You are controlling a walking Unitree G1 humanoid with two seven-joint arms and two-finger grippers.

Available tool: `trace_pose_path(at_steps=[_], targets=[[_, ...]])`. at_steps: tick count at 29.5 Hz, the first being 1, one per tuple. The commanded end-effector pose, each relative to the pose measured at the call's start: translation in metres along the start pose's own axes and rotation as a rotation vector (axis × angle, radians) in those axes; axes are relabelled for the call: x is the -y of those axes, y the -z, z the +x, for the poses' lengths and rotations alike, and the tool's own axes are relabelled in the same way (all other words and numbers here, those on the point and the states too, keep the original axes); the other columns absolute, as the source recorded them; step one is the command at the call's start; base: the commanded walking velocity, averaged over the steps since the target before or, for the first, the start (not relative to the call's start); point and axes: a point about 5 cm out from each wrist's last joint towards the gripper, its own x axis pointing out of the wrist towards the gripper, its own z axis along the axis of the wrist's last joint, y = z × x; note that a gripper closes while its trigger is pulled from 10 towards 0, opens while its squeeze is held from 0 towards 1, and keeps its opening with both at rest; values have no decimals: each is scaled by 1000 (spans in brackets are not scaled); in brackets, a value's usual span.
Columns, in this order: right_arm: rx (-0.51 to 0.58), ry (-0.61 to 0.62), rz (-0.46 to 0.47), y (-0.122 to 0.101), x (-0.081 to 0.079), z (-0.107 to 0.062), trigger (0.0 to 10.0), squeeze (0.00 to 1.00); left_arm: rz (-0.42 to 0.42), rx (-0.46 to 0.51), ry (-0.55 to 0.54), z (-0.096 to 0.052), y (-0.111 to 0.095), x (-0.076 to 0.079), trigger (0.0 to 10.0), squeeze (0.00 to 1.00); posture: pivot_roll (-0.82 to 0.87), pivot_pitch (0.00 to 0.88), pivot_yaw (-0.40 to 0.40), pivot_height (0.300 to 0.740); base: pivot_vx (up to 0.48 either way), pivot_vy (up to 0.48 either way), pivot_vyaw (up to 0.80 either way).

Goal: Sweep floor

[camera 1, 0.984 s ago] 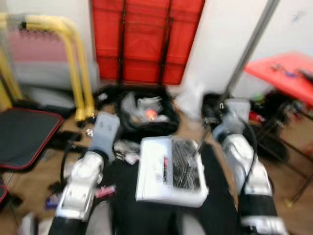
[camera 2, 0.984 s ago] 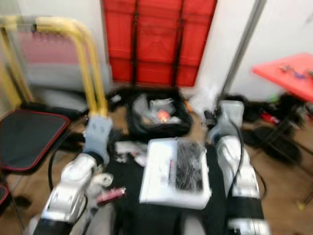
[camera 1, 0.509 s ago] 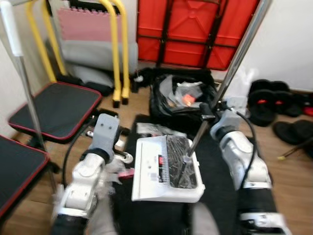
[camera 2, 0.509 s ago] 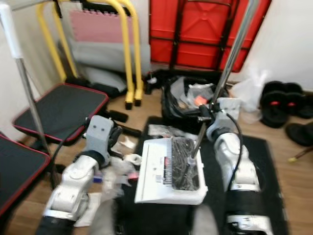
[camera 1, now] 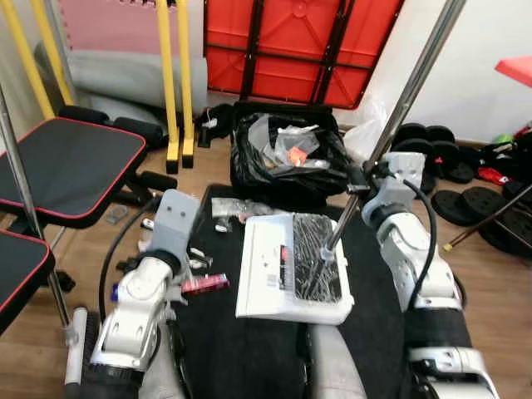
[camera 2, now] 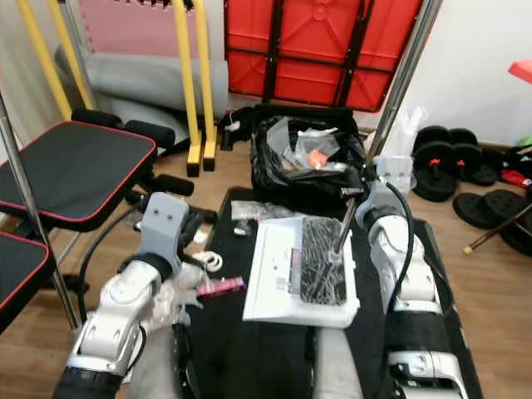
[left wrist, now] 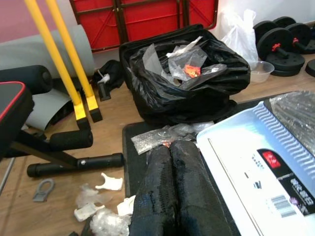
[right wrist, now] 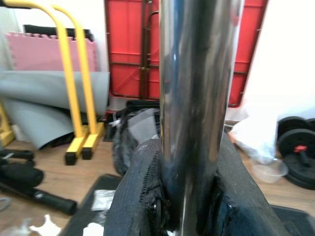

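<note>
My right gripper (right wrist: pixel 189 196) is shut on the silver dustpan pole (right wrist: pixel 197 88), which slants down from the upper right. The pole's lower end (camera 1: pixel 328 245) is fixed to the white dustpan (camera 1: pixel 266 278) on the black mat before me. My left gripper (left wrist: pixel 171 147) is shut with nothing in it, beside the dustpan's left edge (left wrist: pixel 221 142). Clear plastic wrappers (left wrist: pixel 155 136) lie just ahead of it. White paper scraps (left wrist: pixel 108 183) are on the wood floor to its left.
An open black rubbish bag (camera 1: pixel 287 158) full of litter stands behind the dustpan. A black bench with red trim (camera 1: pixel 62 166) and yellow frame legs (camera 1: pixel 173 91) are at left, a red folded table (camera 1: pixel 299 46) on the wall, weight plates (camera 1: pixel 453 187) at right.
The whole picture has shifted and sharpened as the camera moved. Both arms hold the same pose, and the right gripper still grips the pole.
</note>
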Motion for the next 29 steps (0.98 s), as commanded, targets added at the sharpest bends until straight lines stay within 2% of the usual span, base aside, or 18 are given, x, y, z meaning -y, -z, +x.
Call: trace_pose_path(at_steps=[1,7,14,15,18,21,23,26,29], targets=[[87,40,-15,-19,11,3,10000,0,3,-6,11,-1,0,2,10000,0,-107,54,-124,480,0,0,0],[112,52,-39,-24,17,5,10000,0,8,-3,19,-2,-1,1,10000,0,-107,62,-120,455,0,0,0],[213,52,-56,-42,27,10,10000,0,13,-2,24,-2,-1,1,10000,0,-103,67,-115,425,0,0,0],[244,76,-68,-51,37,13,10000,0,15,-2,25,-2,-1,1,10000,0,-99,70,-115,415,0,0,0],[256,93,-73,-55,43,14,10000,0,16,-3,25,-2,-1,1,10000,0,-99,70,-115,410,0,0,0],[279,196,-87,-70,76,19,10000,0,20,-3,29,-5,-2,0,10000,0,-90,83,-113,395,0,0,0],[272,242,-99,-72,89,20,10000,0,23,-4,32,-6,-2,-1,10000,0,-83,93,-110,385,0,0,0],[244,274,-105,-66,98,21,10000,0,25,-4,38,-9,-3,-2,10000,0,-73,109,-108,370,0,0,0],[233,276,-111,-62,99,22,10000,0,27,-4,42,-10,-3,-2,10000,0,-67,121,-107,365,0,0,0]])
